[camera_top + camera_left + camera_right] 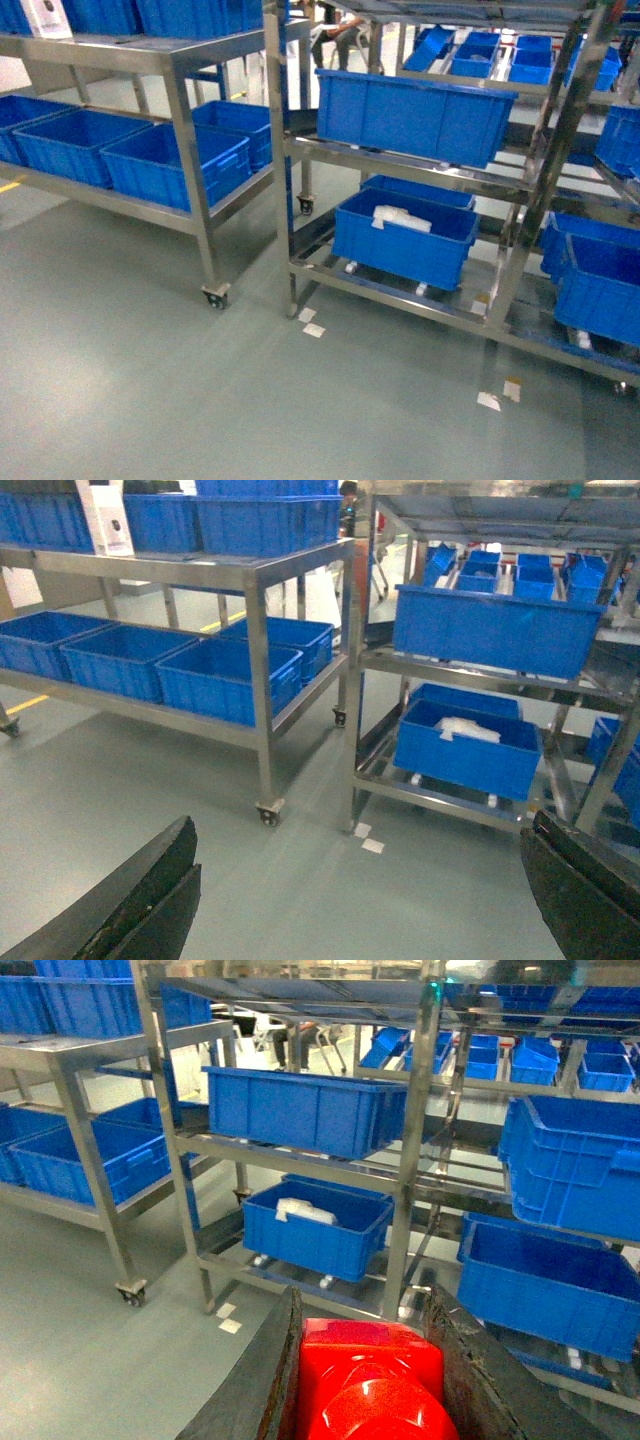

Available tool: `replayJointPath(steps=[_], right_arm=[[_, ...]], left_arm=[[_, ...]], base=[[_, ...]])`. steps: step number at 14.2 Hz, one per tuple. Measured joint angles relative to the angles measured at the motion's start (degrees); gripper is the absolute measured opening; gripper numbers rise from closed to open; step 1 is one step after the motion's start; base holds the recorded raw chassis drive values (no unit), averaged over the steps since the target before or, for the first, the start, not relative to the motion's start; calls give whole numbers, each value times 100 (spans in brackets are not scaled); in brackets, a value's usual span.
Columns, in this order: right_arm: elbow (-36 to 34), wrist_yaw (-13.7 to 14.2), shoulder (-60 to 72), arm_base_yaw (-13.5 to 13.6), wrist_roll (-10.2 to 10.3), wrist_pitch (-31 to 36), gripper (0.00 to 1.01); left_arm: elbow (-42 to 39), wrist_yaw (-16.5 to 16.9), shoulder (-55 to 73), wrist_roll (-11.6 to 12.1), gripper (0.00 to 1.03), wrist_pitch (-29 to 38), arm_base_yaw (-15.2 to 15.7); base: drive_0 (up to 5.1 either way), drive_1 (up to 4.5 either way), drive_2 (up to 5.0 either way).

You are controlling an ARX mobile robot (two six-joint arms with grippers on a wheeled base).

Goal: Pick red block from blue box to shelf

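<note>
Right gripper (pixel 368 1380) clamps the red block (pixel 368 1385) (bottom centre of its wrist view), facing the steel shelf (pixel 410 1160). Left gripper (pixel 360 900) hangs wide apart above grey floor (pixel 300 880).

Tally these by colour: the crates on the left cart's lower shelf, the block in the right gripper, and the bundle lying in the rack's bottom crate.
blue crates: 4
red block: 1
white bundle: 1
Total: 6
</note>
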Motion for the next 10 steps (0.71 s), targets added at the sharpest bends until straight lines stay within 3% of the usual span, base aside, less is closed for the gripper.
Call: replayJointPath(steps=[10], right_arm=[[0, 0, 0, 0, 0, 0, 29]], left_arm=[[0, 0, 0, 0, 98, 2, 0]], base=[[-153, -153, -153]])
